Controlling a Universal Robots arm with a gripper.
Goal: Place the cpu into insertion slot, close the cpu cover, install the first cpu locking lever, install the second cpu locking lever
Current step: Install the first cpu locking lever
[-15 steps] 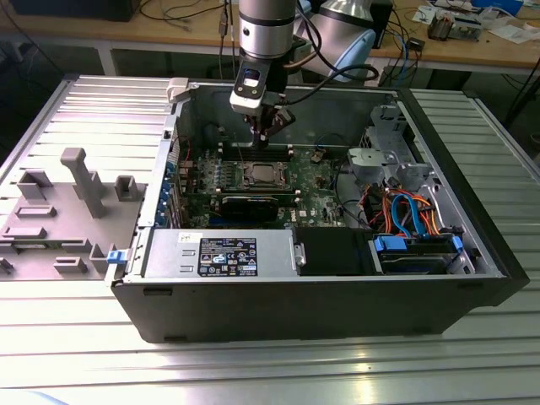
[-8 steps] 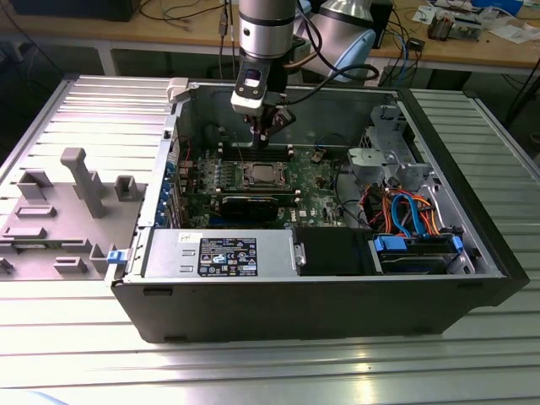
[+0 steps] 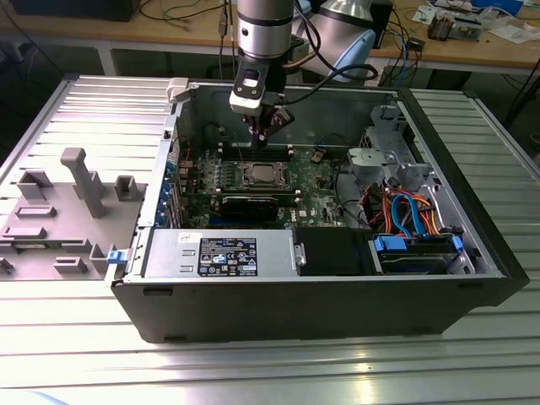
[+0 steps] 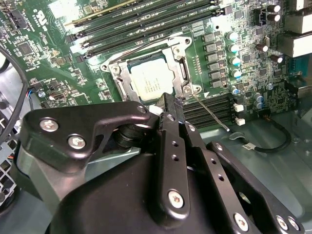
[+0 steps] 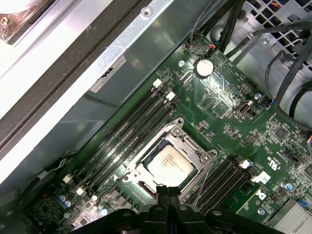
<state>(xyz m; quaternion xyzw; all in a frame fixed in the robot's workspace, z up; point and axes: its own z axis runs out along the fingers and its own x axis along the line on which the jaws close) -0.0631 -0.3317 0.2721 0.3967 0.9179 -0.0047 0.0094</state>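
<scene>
A ribbed metal bench (image 3: 253, 371) is carrying an open computer case (image 3: 337, 299) lying on its side, with wooden worktables standing behind it. Inside the case a green motherboard (image 3: 316, 192) is lying flat. The cpu (image 3: 263, 175) (image 4: 151, 80) (image 5: 169, 164) is sitting in its socket with its silver top facing up. The cpu cover (image 4: 181, 61) (image 5: 187, 145) is lying down flat around the cpu and framing it through its square window.

In the second wrist view, a thin wire lever (image 4: 209, 112) is running slantwise from one corner of the cpu cover, crossing the black memory slots (image 4: 219, 103) beside the cover.

The claw (image 3: 268, 135) (image 4: 168, 103) (image 5: 168, 191) is hanging over the edge of the cpu cover. Its fingers are pressing together, narrow, and gripping nothing. Contact with the cpu cover cannot be confirmed.

A grey plastic shroud (image 3: 76, 194) is lying on the bench, well apart from the cpu cover.
</scene>
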